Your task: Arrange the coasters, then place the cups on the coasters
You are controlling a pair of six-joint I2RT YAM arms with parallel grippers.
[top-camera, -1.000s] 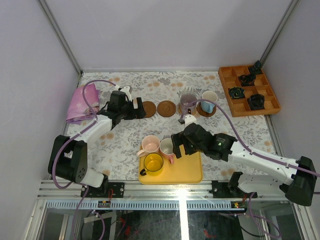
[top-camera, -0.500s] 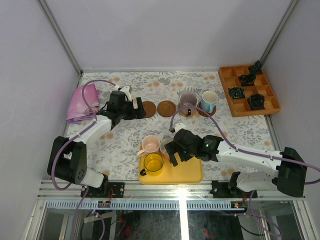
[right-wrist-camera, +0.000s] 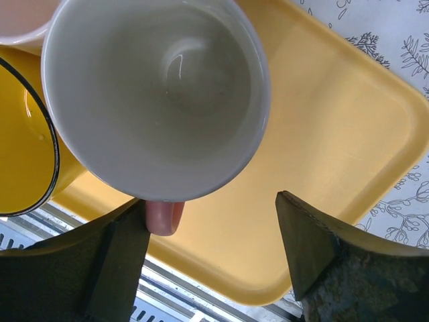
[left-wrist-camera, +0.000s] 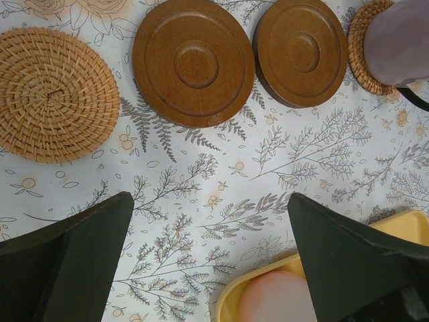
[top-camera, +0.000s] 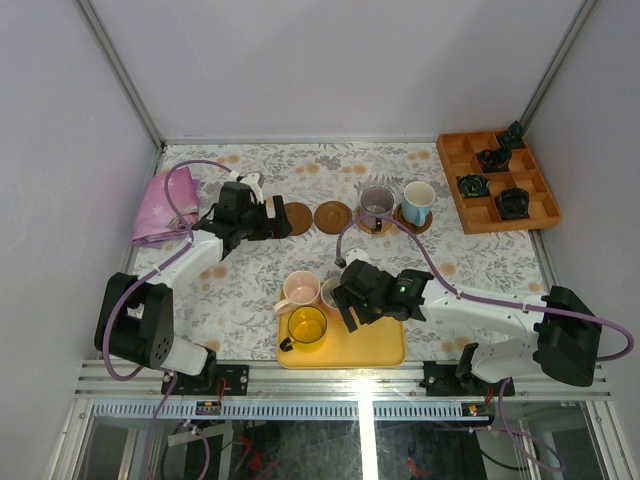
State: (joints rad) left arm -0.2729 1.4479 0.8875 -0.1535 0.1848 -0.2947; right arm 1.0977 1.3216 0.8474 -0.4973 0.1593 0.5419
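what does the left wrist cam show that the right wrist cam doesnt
Only the left wrist view: a woven coaster, a smooth dark coaster, a second dark coaster, and the grey-purple cup standing on another woven coaster.
Only the right wrist view: the white-lined pink cup from above, its handle beside one finger of the open right gripper, and the yellow cup.
Both: the yellow tray, the floral cloth, and what looks like the pale pink cup at the frame edge.
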